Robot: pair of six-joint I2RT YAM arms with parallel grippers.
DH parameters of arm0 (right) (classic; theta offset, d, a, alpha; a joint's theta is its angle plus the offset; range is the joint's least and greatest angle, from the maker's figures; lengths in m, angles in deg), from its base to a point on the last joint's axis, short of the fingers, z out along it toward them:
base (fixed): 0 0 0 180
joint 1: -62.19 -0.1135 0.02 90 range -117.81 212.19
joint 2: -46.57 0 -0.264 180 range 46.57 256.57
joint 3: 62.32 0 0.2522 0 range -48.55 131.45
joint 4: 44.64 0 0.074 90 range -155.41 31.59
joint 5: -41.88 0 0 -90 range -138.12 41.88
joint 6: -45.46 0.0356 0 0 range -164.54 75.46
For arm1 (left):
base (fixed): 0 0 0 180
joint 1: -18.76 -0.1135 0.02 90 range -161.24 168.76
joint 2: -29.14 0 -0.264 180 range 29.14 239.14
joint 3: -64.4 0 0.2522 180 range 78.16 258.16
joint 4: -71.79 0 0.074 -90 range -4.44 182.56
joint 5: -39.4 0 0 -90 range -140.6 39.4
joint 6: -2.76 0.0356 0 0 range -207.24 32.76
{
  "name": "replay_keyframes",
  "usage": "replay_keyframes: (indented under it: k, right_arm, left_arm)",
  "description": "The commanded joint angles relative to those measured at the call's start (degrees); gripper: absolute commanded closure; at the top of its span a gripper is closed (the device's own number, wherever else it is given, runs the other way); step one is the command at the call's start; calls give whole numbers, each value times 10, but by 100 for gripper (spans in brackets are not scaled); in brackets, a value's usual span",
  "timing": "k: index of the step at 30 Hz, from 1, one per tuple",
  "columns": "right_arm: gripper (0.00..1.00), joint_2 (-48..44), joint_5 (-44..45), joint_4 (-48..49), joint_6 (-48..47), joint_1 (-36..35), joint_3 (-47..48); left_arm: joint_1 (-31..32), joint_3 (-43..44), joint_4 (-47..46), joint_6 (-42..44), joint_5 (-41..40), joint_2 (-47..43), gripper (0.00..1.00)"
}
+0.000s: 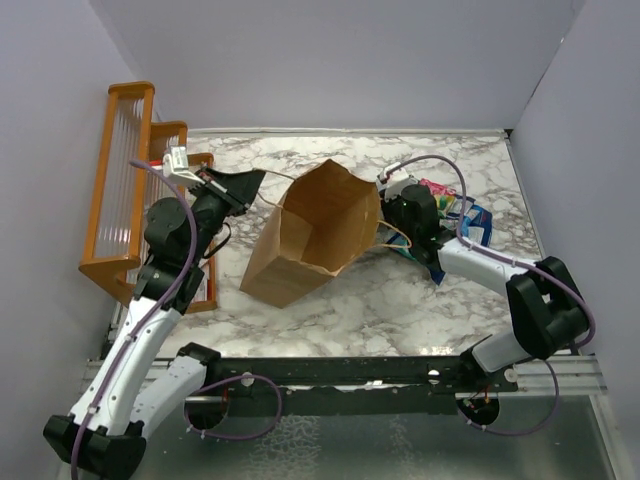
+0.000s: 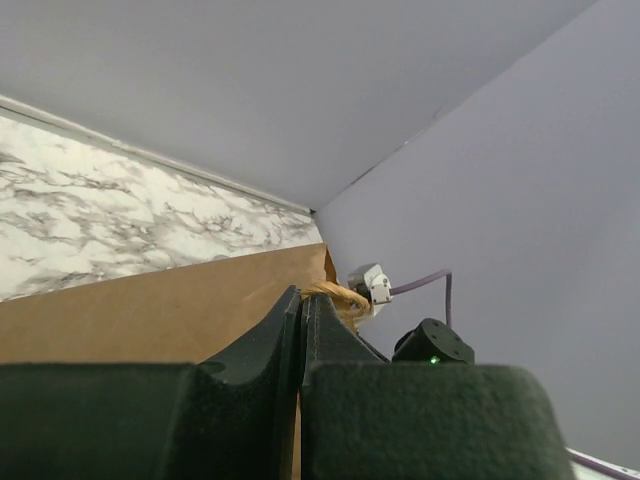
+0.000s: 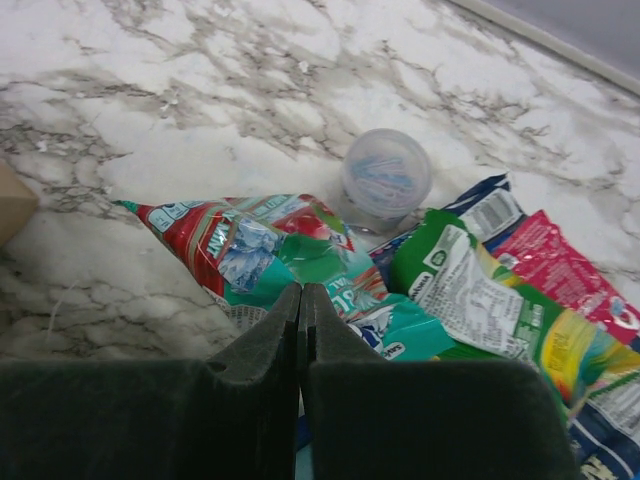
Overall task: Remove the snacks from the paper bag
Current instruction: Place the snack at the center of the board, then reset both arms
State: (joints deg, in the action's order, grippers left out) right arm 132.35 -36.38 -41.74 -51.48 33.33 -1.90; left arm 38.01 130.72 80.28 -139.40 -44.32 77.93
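The brown paper bag [image 1: 310, 235] stands tilted mid-table, its mouth open towards the camera. My left gripper [image 1: 255, 180] is shut on the bag's twisted handle [image 2: 340, 297] at the left rim; the bag wall [image 2: 150, 320] shows beside my fingers. Several snacks [image 1: 455, 210] lie on the marble table to the right of the bag. In the right wrist view they are a green packet [image 3: 470, 290], a pink one [image 3: 560, 270] and a blue one [image 3: 490, 205]. My right gripper [image 3: 301, 292] is shut on a red-teal packet, holding it above the others.
A small clear plastic cup [image 3: 386, 175] stands just beyond the packets. An orange wooden rack [image 1: 125, 190] stands at the left edge behind my left arm. Grey walls enclose the table on three sides. The bag's second handle [image 1: 395, 235] loops near my right wrist.
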Motion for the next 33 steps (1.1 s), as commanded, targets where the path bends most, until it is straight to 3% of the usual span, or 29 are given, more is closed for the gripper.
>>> replay_keyframes:
  k: [1,6,8,12,17,18,19,20,21,24,27,30,33]
  right_arm:
    - [99,11,-106,41,63,2,-24]
    - [98,29,-125,57,98,2,-36]
    - [91,27,-127,35,103,2,-26]
    - [59,-1,-112,-43,160,2,7]
    - [45,-51,-104,-166,201,3,71]
    - [38,-67,-103,-179,203,3,79]
    - [24,-86,-103,-184,203,2,84]
    - [4,-105,-96,-190,209,2,89]
    - [0,-128,-86,-193,216,3,93]
    - [1,-203,-73,-193,224,2,105]
    - [1,-276,-85,-172,212,2,109]
    - [1,-348,-24,-101,234,2,85]
    - [1,-388,31,-111,246,2,117]
  left_arm:
    - [1,5,96,54,-91,-65,100]
    - [1,14,160,108,-181,-112,98]
    - [0,22,179,119,-198,-114,94]
    - [1,41,204,138,-213,-108,79]
    - [1,71,227,174,-238,-113,44]
    - [1,79,229,184,-240,-116,40]
    - [1,85,230,193,-242,-120,36]
    - [0,92,233,200,-244,-123,34]
    - [1,97,234,207,-245,-126,30]
    - [1,117,242,223,-242,-132,13]
    - [0,145,261,237,-248,-133,4]
    - [1,176,276,261,-257,-135,1]
    - [0,214,293,291,-273,-135,1]
